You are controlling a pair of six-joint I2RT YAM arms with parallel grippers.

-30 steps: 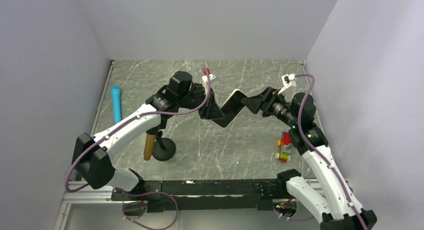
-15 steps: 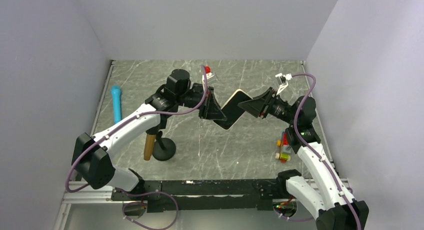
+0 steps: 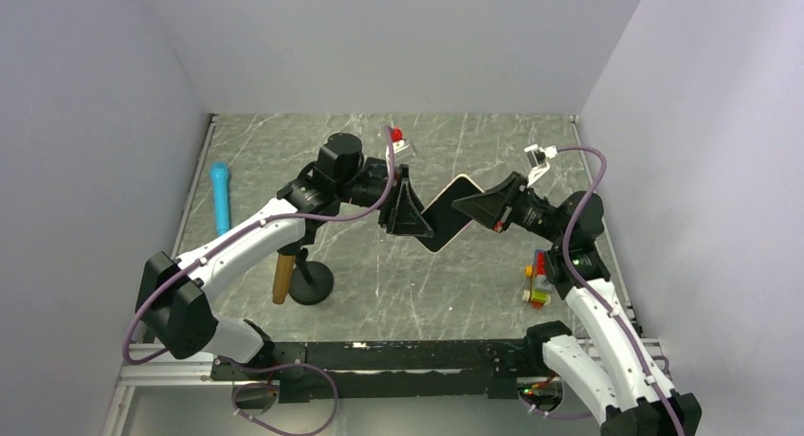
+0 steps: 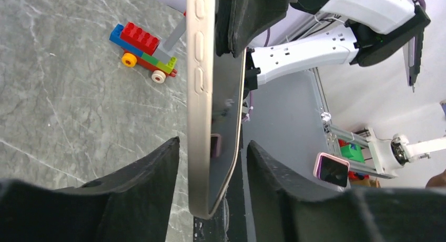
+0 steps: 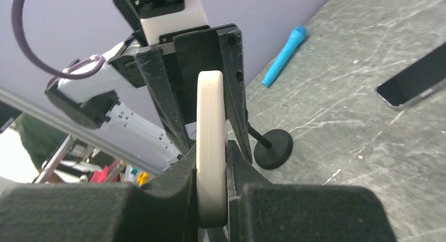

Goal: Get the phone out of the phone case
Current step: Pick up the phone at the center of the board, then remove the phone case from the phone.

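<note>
A phone in its beige phone case [image 3: 446, 218] hangs in mid-air between my two arms, dark screen up. In the left wrist view its beige side with button bumps [image 4: 200, 94] runs between my left fingers. My left gripper [image 4: 213, 143] is open, with a gap on each side of the case. My right gripper [image 5: 211, 158] is shut on the opposite end, and its pads press the rounded beige edge of the case [image 5: 211, 121]. From above, the left gripper [image 3: 406, 208] and right gripper [image 3: 479, 206] face each other across the phone.
A toy car of coloured bricks [image 3: 539, 280] lies by the right arm. A blue microphone [image 3: 221, 194] lies at the left edge. A black round-based stand with a brown handle [image 3: 308, 280] stands front left. A dark flat slab with a silver edge [image 5: 415, 79] lies on the table.
My left gripper has opened off the phone case. My right gripper has moved in and shut on its other end. The phone has shifted slightly toward the right.
</note>
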